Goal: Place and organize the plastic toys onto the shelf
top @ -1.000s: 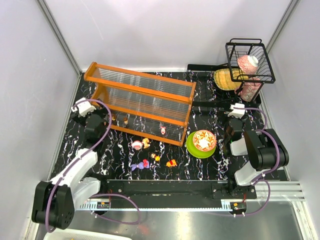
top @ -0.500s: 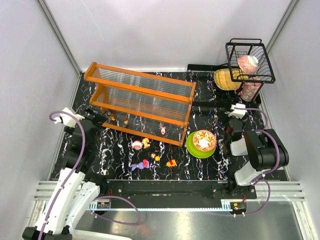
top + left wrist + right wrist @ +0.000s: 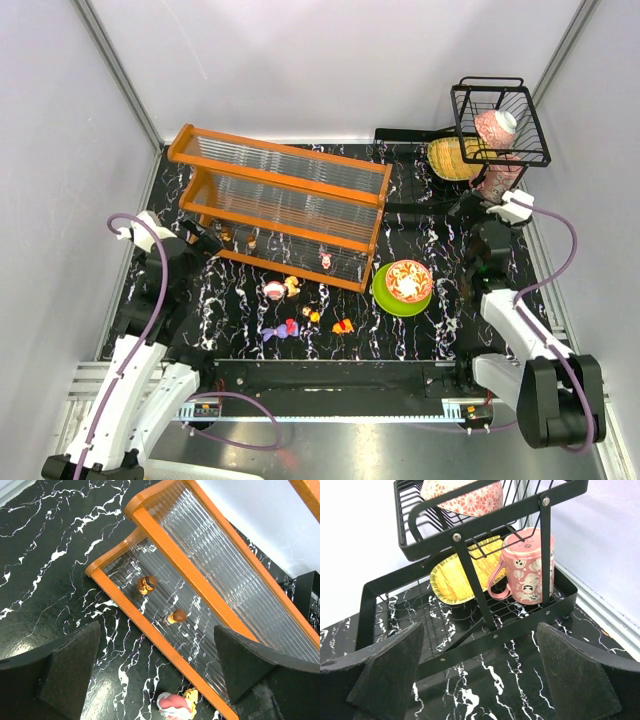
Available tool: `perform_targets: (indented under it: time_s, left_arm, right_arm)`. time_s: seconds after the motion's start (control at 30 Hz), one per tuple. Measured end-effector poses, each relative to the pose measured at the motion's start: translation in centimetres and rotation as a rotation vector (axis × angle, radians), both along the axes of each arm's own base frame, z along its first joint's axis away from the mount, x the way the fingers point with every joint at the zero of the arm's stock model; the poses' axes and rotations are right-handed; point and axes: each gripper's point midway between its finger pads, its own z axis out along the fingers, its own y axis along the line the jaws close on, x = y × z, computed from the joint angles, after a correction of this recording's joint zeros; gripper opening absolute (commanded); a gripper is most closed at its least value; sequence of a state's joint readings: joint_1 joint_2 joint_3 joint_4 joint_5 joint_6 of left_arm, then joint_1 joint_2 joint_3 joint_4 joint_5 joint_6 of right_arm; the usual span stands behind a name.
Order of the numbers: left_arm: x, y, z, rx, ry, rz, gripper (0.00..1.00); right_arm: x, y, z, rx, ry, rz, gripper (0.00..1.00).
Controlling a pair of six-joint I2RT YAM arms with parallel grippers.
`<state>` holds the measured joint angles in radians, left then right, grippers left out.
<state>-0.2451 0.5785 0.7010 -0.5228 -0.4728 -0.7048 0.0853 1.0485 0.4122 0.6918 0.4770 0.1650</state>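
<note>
The orange-framed shelf (image 3: pixel 280 200) stands at the back left of the table. Two brown-headed toys (image 3: pixel 147 584) (image 3: pixel 176 616) and a pink toy (image 3: pixel 325 261) stand on its lower tier. Several more toys lie in front of it: a pink-and-white one (image 3: pixel 273 291) (image 3: pixel 176 705), a yellow one (image 3: pixel 292 286), a purple one (image 3: pixel 275 331) and an orange one (image 3: pixel 343 326). My left gripper (image 3: pixel 205 240) (image 3: pixel 157 630) is open and empty at the shelf's left front corner. My right gripper (image 3: pixel 475 210) (image 3: pixel 480 627) is open and empty, facing the wire rack.
A green plate with a red-patterned bowl (image 3: pixel 403 285) sits right of the toys. The black wire basket rack (image 3: pixel 500 120) (image 3: pixel 485 510) at the back right holds a pink mug (image 3: pixel 527 565), a yellow plate (image 3: pixel 455 577) and a patterned bowl. White walls close in the table.
My right arm has risen in front of the wire rack. My left arm has turned and now points at the shelf's left end.
</note>
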Motion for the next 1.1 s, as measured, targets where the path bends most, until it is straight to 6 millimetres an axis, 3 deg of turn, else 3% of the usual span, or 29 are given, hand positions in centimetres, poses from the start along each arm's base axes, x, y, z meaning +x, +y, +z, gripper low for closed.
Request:
perform_targets:
  time_s: [0.27,0.43,0.6,0.7,0.8,0.87,0.97,1.07,1.1]
  left_arm:
    - [-0.1,0.0,-0.2,0.027,0.014,-0.017,0.99]
    - [-0.1,0.0,-0.5,0.053,0.031,-0.03,0.99]
    - [-0.2,-0.2,-0.8,0.05,0.036,-0.044,0.99]
    - [-0.2,-0.5,-1.3,0.044,0.046,-0.058,0.99]
    - [-0.1,-0.8,-2.0,0.04,0.065,-0.072,0.99]
    - [-0.1,-0.9,-2.2,0.038,0.068,-0.078,0.99]
    - [-0.1,-1.1,-2.8,0.032,0.078,-0.088,0.99]
    - [-0.3,-1.2,-3.1,0.029,0.08,-0.096,0.99]
    - [-0.4,-1.2,-3.1,0.028,0.078,-0.097,0.99]
  right_arm:
    - [0.1,0.8,3.2,0.114,0.092,0.019,1.0]
    - [-0.9,1.2,4.8,0.145,0.135,0.029,1.0]
    - [-2.5,2.8,10.0,0.145,0.086,0.104,1.0]
    - [-3.4,7.2,14.6,0.104,0.032,0.238,1.0]
    - [-5.3,14.6,18.2,0.029,0.003,0.443,1.0]
    - [-6.8,19.1,19.4,-0.021,-0.003,0.561,1.0]
    - [-9.8,26.2,19.3,-0.139,0.015,0.73,1.0]
    - [-13.1,33.0,16.2,-0.282,0.071,0.889,1.0]
    - [-13.8,34.4,14.9,-0.313,0.091,0.926,0.97]
